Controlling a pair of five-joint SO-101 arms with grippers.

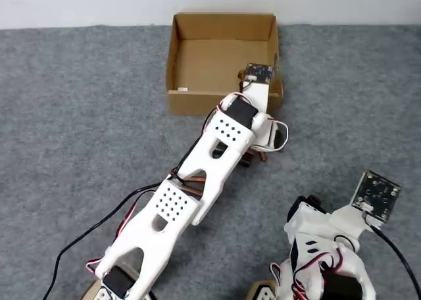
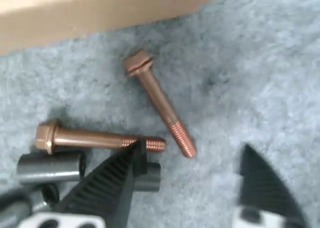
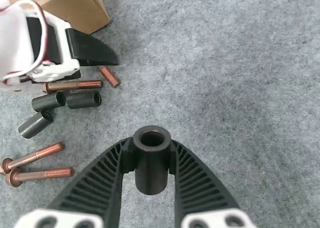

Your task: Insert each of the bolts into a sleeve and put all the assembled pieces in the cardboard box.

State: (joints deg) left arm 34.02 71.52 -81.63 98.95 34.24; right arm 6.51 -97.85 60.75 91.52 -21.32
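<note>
Cardboard box [image 1: 217, 63] holds at least one bolt. Right gripper [image 3: 151, 149] clamps one sleeve [image 3: 151, 173]; left gripper [image 2: 192, 149], spread open, hovers just above loose bolts [image 2: 160, 108].

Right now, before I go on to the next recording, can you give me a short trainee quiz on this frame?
1. True or false: the right gripper is shut on a sleeve that stands upright between its fingers.
2. Pick one. The left gripper hangs open above: A) two bolts lying beside the cardboard box; B) the inside of the box; C) a bolt already pushed into a sleeve.
3. Short answer: how many loose sleeves lie on the carpet in the right wrist view?

Key: 1 true; 2 A; 3 three.
</note>
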